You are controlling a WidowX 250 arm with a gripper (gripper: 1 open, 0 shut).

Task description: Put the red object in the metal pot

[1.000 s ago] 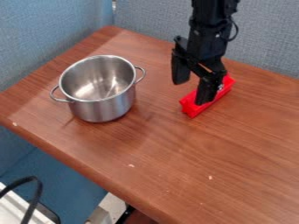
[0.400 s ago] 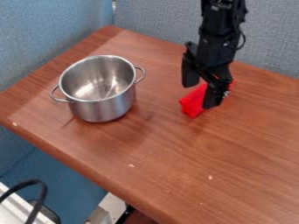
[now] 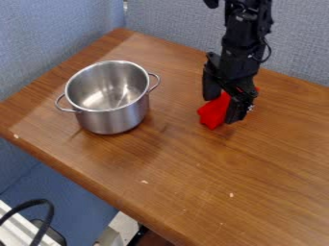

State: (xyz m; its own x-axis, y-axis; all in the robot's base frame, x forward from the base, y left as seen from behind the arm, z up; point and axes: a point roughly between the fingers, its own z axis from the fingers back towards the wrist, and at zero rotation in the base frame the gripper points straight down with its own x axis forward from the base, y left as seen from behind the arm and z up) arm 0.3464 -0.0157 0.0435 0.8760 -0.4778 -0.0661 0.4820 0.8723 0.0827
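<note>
"Status, camera view?"

"Gripper (image 3: 229, 101) lower than a second ago, down from above and now right at the red block (image 3: 215, 112). I've got my fingers apart, one toward each side of it, looks like."

"Gripping it?"

"No grip that I can see. Can't tell if either finger touches; they cover part of the block."

"Where's the block?"

"On the wooden table (image 3: 167, 173), far half, right of the pot. Hasn't moved that I can make out."

"And the metal pot (image 3: 108, 97)?"

"Left side, same spot as before, upright, open top, no block in it."

"So what does that mean for the task?"

"Reach nearly done, I'd say. Close next, check the hold, lift clear of the rim, carry left. Off-centre squeeze could twist it out."
</note>
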